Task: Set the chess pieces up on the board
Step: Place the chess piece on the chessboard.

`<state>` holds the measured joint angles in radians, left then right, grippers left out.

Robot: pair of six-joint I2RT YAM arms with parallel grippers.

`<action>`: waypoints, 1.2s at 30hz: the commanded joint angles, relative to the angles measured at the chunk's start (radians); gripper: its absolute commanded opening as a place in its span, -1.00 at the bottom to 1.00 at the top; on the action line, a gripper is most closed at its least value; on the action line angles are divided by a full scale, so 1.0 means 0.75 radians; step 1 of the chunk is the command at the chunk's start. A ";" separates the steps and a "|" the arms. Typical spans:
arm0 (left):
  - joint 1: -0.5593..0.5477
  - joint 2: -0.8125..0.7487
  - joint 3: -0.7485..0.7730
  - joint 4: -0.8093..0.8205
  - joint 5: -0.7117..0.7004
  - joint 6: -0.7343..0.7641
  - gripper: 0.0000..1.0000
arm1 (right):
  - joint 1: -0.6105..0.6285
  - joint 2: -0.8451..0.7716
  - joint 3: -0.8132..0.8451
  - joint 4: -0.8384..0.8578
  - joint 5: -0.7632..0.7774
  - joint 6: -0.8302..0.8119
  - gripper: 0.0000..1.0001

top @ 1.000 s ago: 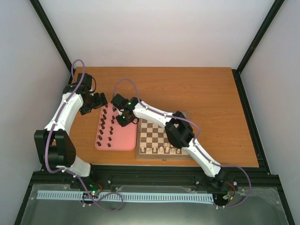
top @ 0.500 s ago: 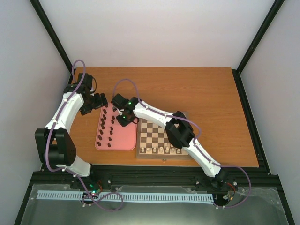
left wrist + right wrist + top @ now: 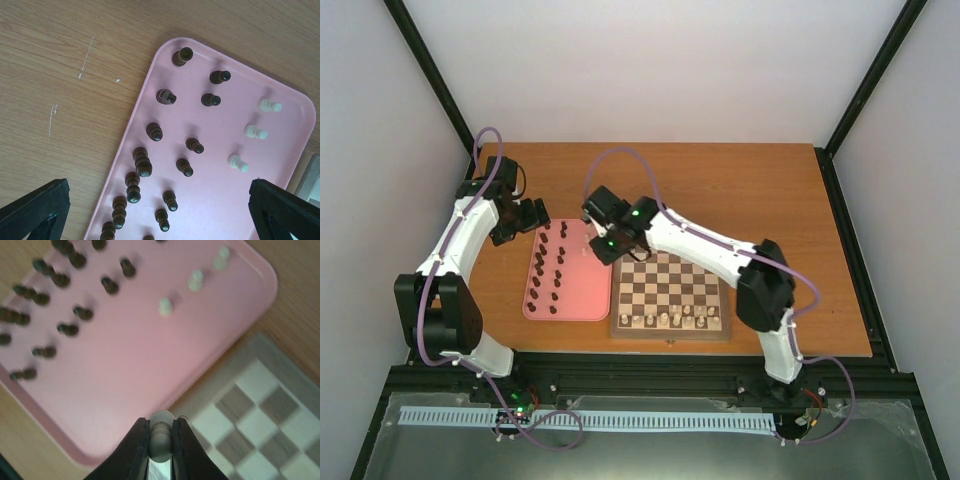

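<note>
My right gripper is shut on a cream-white chess piece and holds it above the pink tray's edge next to the board's corner. In the top view the right gripper hangs between the tray and the board. Several dark brown pieces and three white pieces stand in the tray. A row of white pieces stands on the board's near edge. My left gripper is open wide and empty over the tray's far left end, its fingers apart.
The pink tray lies left of the board, touching it. Bare wooden table lies behind and right of the board. The right arm's forearm crosses above the board's far edge.
My right gripper has risen and shifted right from over the tray toward the board's far left corner, and its elbow has swung right. The left arm has not moved.
</note>
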<state>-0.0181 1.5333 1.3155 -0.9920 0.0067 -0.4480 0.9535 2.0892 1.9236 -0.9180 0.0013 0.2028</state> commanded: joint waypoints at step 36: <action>-0.004 -0.004 0.029 0.007 -0.032 0.020 0.99 | -0.059 -0.667 -1.074 0.122 -0.172 0.095 -0.77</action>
<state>-0.0181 1.5333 1.3159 -0.9916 -0.0086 -0.4480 0.8803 1.6047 1.1336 -0.8310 -0.1085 0.2886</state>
